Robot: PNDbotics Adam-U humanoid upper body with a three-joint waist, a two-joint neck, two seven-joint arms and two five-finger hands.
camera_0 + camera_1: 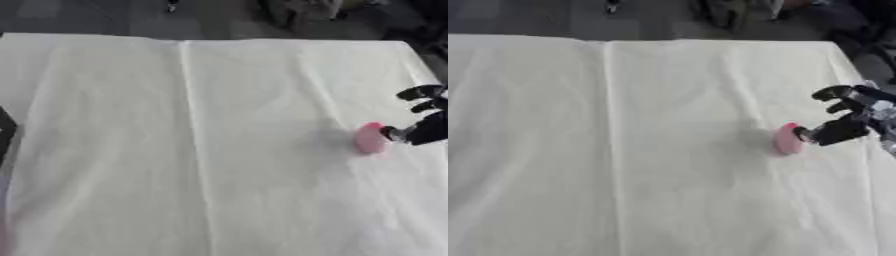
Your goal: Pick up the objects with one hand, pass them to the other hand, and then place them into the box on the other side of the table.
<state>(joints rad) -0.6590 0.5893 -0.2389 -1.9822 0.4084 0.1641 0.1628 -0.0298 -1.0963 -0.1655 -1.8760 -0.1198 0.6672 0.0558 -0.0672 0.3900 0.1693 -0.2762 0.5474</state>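
A small pink rounded object [787, 138] stands on the white cloth at the right side of the table. My right hand [849, 117] comes in from the right edge just beside it. The thumb tip touches or nearly touches the object's right side, while the fingers [833, 93] are curled apart above it and do not close round it. A dark shape [5, 131] at the left edge of the left eye view is too cut off to identify. My left hand shows in neither view.
The white cloth [201, 150] covers the whole table, with a long crease [194, 125] running front to back left of centre. Beyond the far edge is dark floor with chair legs [289, 12].
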